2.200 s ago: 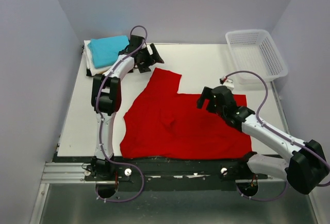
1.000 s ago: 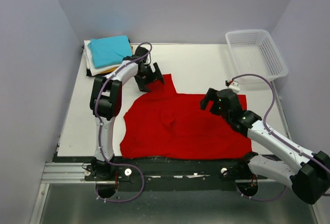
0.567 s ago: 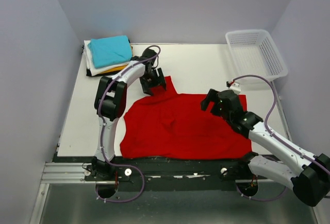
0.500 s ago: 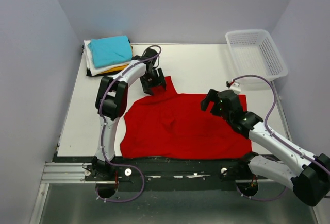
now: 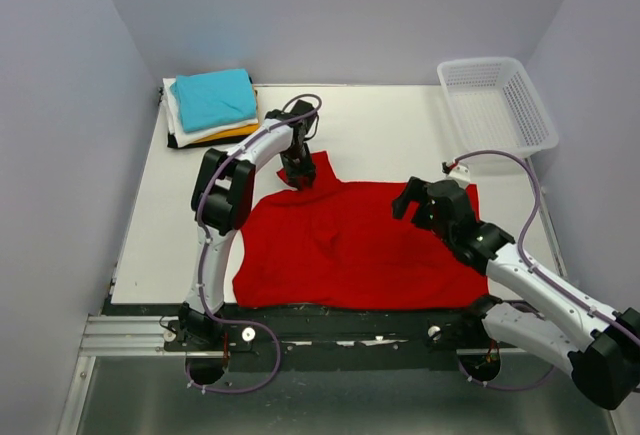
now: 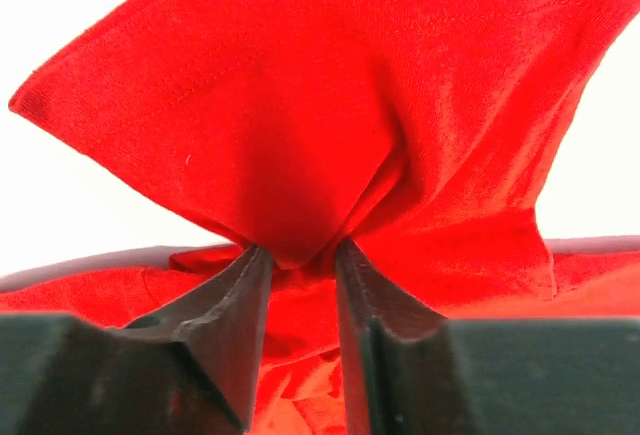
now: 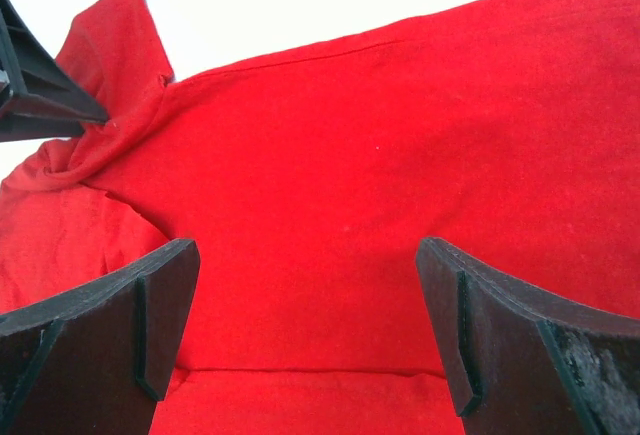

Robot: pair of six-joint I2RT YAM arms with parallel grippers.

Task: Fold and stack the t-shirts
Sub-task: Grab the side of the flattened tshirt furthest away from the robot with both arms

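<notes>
A bright red t-shirt (image 5: 350,245) lies spread across the near half of the white table (image 5: 390,120). Its far left sleeve is bunched between the fingers of my left gripper (image 5: 298,177), which is closing on that cloth; in the left wrist view the sleeve (image 6: 330,105) fans up out of the pinch (image 6: 298,255). My right gripper (image 5: 415,200) hovers open over the shirt's far right part, with flat red cloth (image 7: 400,155) showing between its wide-apart fingers (image 7: 310,325). A stack of folded t-shirts (image 5: 212,100), teal on top, sits at the far left corner.
A white lattice basket (image 5: 495,105) stands at the far right corner. Bare table lies between the stack and the basket. The left gripper's dark fingers (image 7: 40,95) show at the left edge of the right wrist view.
My left gripper came forward from beside the stack onto the shirt's far left sleeve and is closing on it. The right gripper drifted slightly nearer and stayed open.
</notes>
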